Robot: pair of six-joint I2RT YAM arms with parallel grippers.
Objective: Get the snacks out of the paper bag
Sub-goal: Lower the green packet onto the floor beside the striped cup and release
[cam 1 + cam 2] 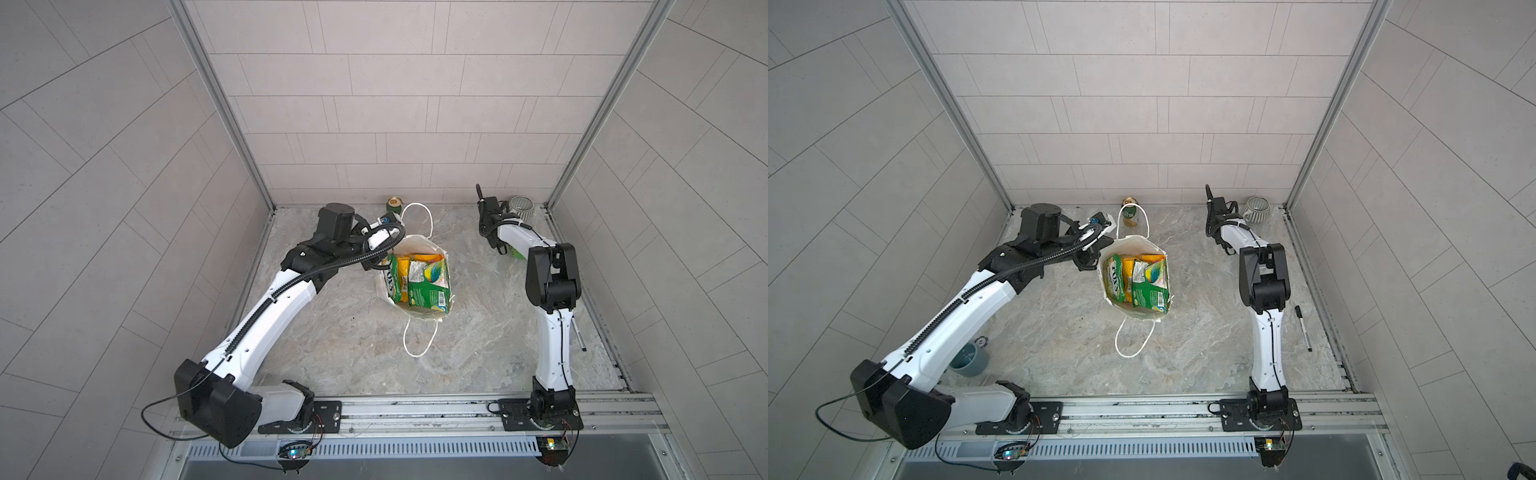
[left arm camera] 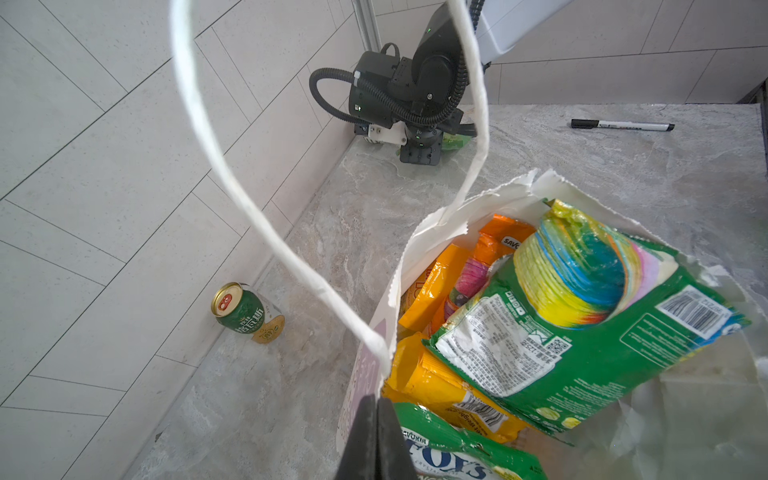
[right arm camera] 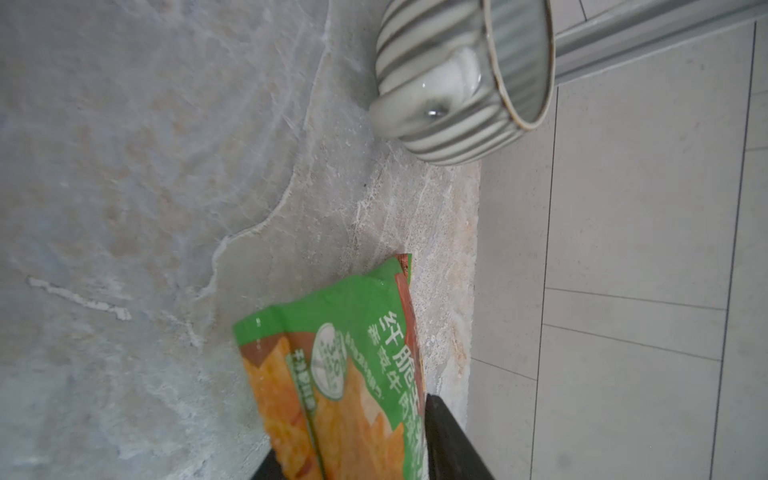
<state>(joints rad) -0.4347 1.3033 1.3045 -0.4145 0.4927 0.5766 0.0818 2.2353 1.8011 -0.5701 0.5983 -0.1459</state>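
glossy film snacks (image 1: 419,278) likely light, slippery, crushable; most sat in paper bag (image 2: 419,245), centre. grip point: crimped seam. left gripper (image 2: 377,405) clamped bag rim; right gripper (image 3: 351,432) jaws stood apart astride green packet (image 3: 353,374), far right.

**Bright, even light; wrist views soft up close**

Both top views are evenly lit, shadows faint on the marble tabletop (image 1: 353,353); wall tiles (image 1: 83,166) bow at the frame edges. In the left wrist view glare streaks the glossy green packet (image 2: 582,332) in the paper bag (image 2: 511,195), its cord handle (image 2: 228,166) soft near the lens. The right wrist view blurs the striped mug (image 3: 457,137), a highlight on its handle
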